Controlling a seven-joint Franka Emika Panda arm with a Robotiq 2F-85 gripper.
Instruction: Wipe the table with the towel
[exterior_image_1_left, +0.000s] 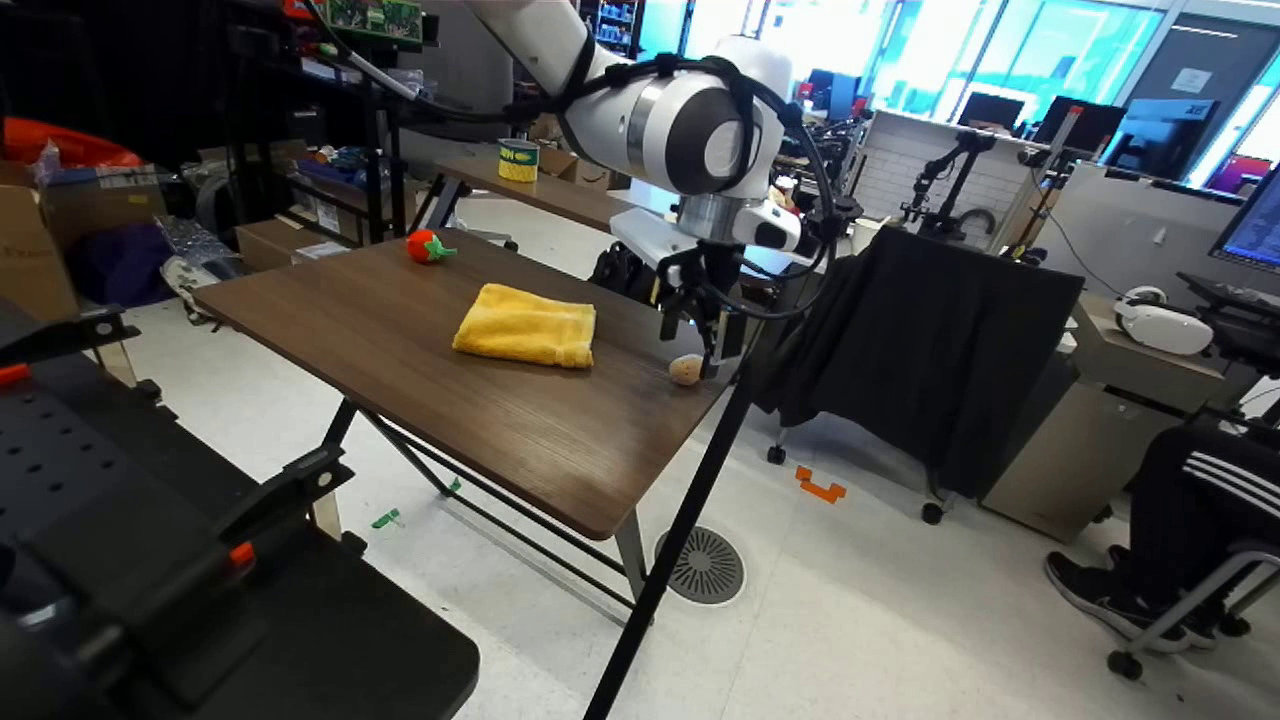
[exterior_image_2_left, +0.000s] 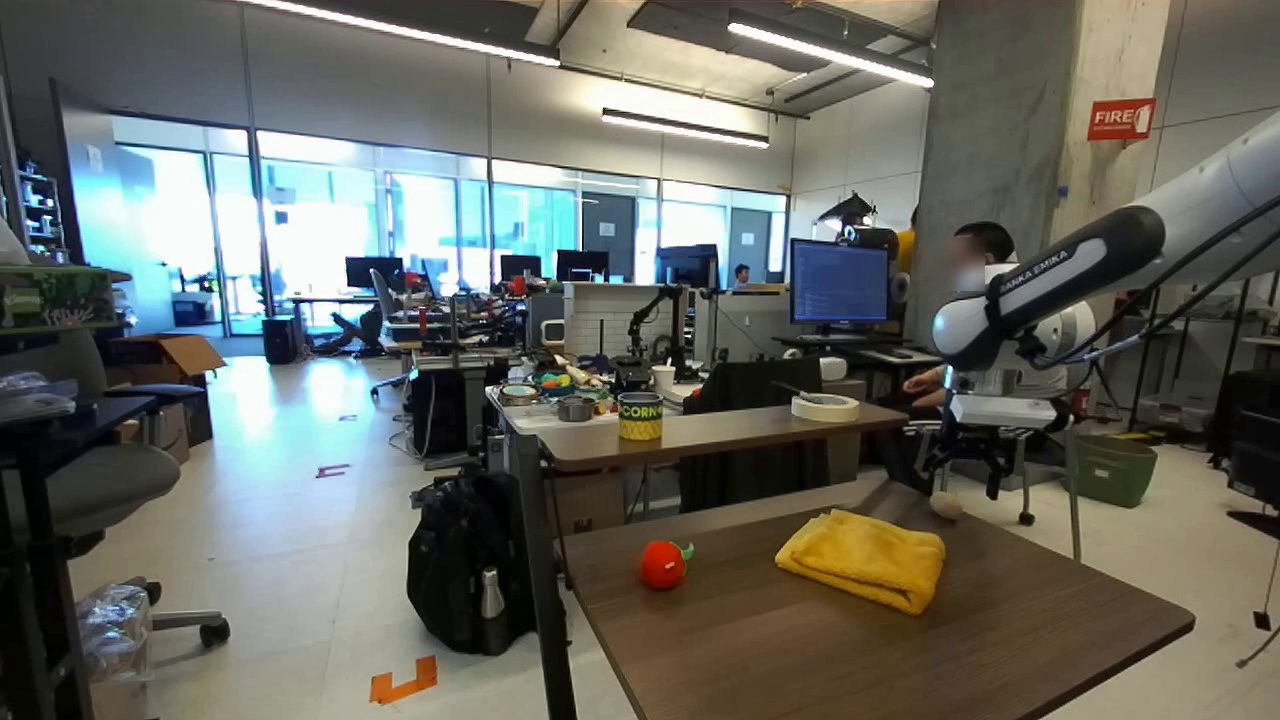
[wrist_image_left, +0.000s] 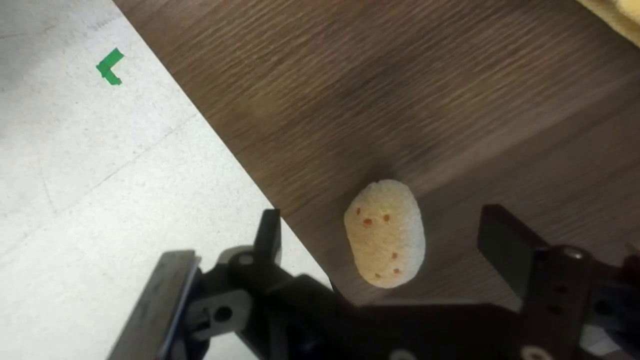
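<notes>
Wiping seems unstarted; the towel is laid folded on the counter. The pincer is spread wide, empty, at a beige lump, probably to be gripped and cleared first.

Towel is showing plain bright yellow, deepening toward amber in folds
Table is showing dark brown wood grain, streaks running lighter and darker
Small lump is showing pale beige with orange-brown specks
Tomato-like object is showing bright red, green top
Can is wearing dark upper band with yellow CORN lettering, yellow below
Gripper is showing black
Arm is showing white with dark areas
Floor is showing off-white, green tape mark
</notes>
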